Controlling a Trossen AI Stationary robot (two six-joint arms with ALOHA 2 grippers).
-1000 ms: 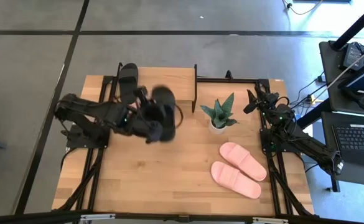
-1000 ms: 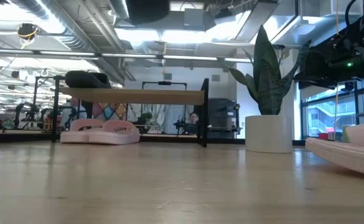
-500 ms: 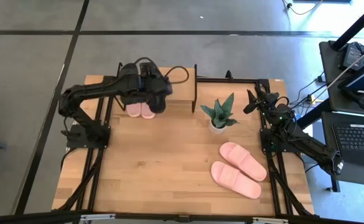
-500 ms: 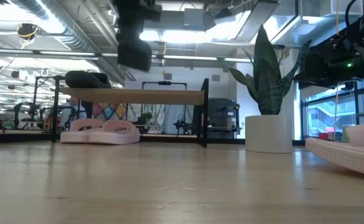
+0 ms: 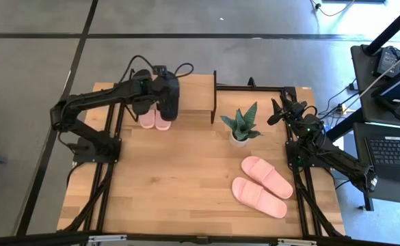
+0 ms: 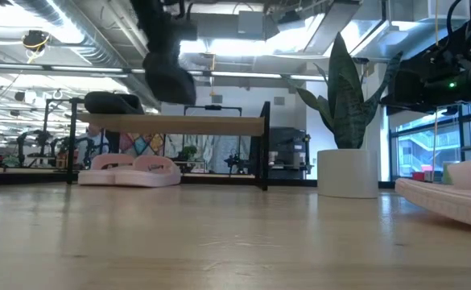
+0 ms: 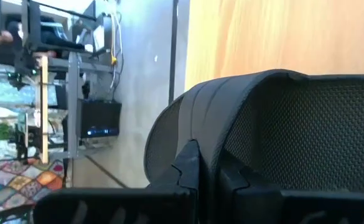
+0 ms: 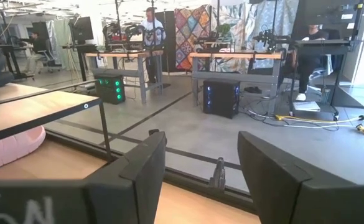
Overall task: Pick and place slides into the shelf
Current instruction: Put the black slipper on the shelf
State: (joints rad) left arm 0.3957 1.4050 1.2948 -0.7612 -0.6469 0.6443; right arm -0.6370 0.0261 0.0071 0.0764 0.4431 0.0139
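I saw the black slide point(image 5: 169, 100) carried in the air over the shelf point(image 5: 196, 94), above the left half of its light wood top board; in the low view it hung tilted, clear of the board, its toe end lowest. The left gripper point(image 5: 160, 85) was clamped on it: in the left wrist view the dark fingers point(image 7: 188, 168) pressed against the slide's strap point(image 7: 231, 112) and ribbed footbed. The left arm reached from its base at the table's left edge, bent at the elbow, and extended across to the shelf at the table's back.

A second black slide point(image 5: 141, 90) lay on the top board just beside the carried one. Below the board, two pink slides point(image 5: 154, 119) sat side by side on the table top, their heels showing past the board's front edge.

Another pair of pink slides point(image 5: 261, 186) lay on the table's right front area, well apart from the shelf, with a potted snake plant point(image 5: 241, 126) between them and it.

The right gripper point(image 5: 276, 113) waited at the table's right back edge, its fingers point(image 8: 138, 177) spread apart and holding nothing.
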